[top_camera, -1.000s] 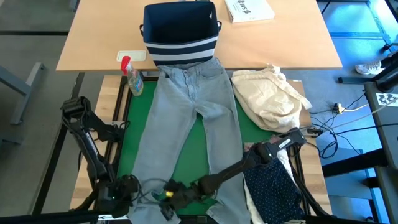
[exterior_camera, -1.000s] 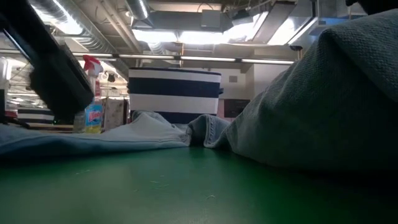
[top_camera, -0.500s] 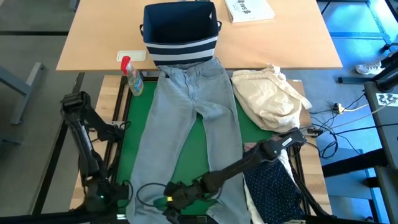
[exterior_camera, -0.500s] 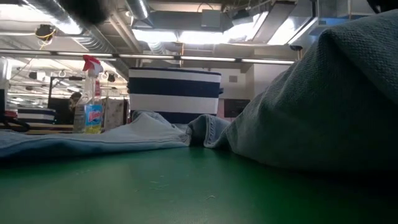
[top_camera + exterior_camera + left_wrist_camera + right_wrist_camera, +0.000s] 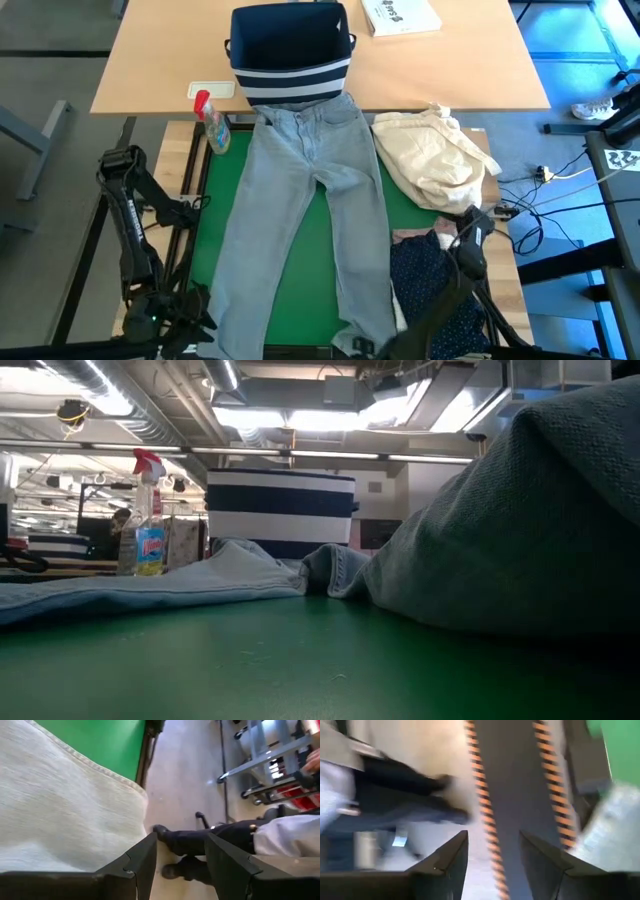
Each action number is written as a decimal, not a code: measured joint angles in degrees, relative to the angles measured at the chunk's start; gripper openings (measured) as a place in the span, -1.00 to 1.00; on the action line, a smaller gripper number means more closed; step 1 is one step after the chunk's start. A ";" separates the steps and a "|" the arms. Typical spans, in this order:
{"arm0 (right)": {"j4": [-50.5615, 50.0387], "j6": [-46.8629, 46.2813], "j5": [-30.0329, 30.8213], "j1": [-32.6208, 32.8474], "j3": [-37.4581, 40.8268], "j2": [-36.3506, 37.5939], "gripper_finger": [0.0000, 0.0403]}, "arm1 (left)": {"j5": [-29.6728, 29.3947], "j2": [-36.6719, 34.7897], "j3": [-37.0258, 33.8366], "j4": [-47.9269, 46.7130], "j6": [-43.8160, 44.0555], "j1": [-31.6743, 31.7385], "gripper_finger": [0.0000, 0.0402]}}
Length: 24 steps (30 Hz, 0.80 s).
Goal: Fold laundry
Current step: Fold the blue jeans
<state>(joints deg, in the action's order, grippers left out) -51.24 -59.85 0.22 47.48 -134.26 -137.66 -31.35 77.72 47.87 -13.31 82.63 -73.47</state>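
Grey jeans (image 5: 305, 210) lie flat mid-frame; I see my left gripper (image 5: 180, 857) and right gripper (image 5: 492, 855) both spread, empty.

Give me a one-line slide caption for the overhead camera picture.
Light grey jeans spread flat on the green mat, striped bin beyond, both arms at the near edge.

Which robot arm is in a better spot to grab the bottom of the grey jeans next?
Probably the left. The left end effector is open with the grey jeans hem right beside its fingers. The right end effector, also open, faces the floor, with only a blurred bit of cloth at the edge.
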 joint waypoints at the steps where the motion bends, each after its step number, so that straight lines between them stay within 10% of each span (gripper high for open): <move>1: -1.80 -0.01 2.10 1.23 0.00 -1.00 -0.16 | 0.02 0.02 -0.04 -0.47 -0.53 0.06 -0.21; 24: -16.36 -5.75 13.67 2.83 -0.06 -6.35 -0.16 | 2.25 -0.01 -0.04 -1.29 0.92 0.80 -0.21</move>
<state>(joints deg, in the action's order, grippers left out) -67.60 -65.60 13.89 50.30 -134.31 -144.01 -29.10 77.71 47.83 -14.60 83.55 -72.66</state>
